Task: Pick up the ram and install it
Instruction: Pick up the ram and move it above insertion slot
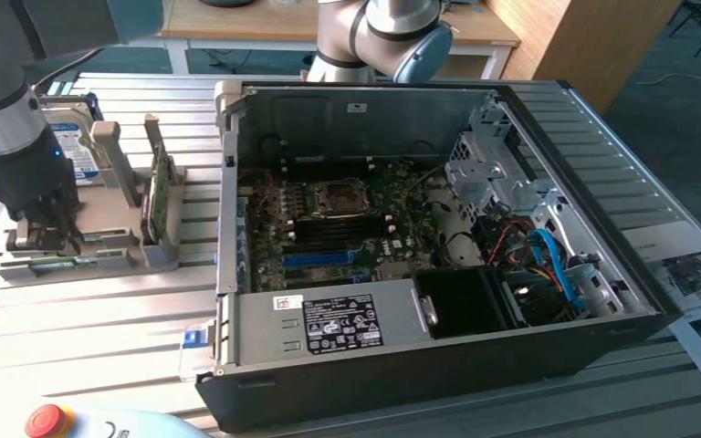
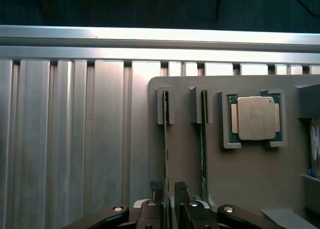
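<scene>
While vertical, hand (image 2: 168, 189) astride ram (image 2: 165, 139)

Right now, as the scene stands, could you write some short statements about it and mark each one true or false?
1. The computer case is open, and the motherboard shows inside. True.
2. The gripper hangs inside the case. False: it is at the grey holder beside the case, on the exterior view's left.
3. A processor lies in a pocket of the holder. True.
4. The gripper is shut on the ram stick. False: it is open, with one finger on each side of the stick, which stands in its slot.
</scene>
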Robot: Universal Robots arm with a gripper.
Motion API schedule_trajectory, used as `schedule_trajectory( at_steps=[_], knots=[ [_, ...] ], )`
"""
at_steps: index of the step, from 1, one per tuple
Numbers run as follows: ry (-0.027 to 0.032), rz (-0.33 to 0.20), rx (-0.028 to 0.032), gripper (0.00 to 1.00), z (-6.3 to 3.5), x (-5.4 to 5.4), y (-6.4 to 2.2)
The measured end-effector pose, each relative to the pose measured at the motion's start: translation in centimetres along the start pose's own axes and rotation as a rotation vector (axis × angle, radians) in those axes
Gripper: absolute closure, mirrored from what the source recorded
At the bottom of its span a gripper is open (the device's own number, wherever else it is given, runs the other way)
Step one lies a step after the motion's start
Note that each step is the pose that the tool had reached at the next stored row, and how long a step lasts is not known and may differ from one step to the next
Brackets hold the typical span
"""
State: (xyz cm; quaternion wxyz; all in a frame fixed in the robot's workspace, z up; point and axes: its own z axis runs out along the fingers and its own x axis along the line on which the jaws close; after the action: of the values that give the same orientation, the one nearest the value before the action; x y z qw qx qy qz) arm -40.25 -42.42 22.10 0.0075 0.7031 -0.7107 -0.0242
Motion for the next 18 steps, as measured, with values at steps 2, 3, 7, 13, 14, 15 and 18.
schedule_trajectory(
  at_steps=[2, 3, 7, 13, 14, 15, 18],
  knots=[
    [0.0002, 0.0, -0.0003, 0.76, 0.11, 0.0, 0.0],
    [0.0002, 0.0, -0.0003, 0.76, 0.12, 0.01, 0.0],
    [0.0001, 0.0, 0.0, 0.76, 0.13, 0.0, -0.01],
    [0.0008, -0.019, -0.0004, 0.76, 0.14, 0.01, -0.01],
    [0.0011, -0.024, -0.0005, 0.76, 0.14, 0.01, -0.01],
    [0.0013, -0.029, -0.0006, 0.76, 0.14, 0.0, -0.01],
    [0.0015, -0.033, -0.0007, 0.76, 0.14, 0.0, -0.01]
  ],
)
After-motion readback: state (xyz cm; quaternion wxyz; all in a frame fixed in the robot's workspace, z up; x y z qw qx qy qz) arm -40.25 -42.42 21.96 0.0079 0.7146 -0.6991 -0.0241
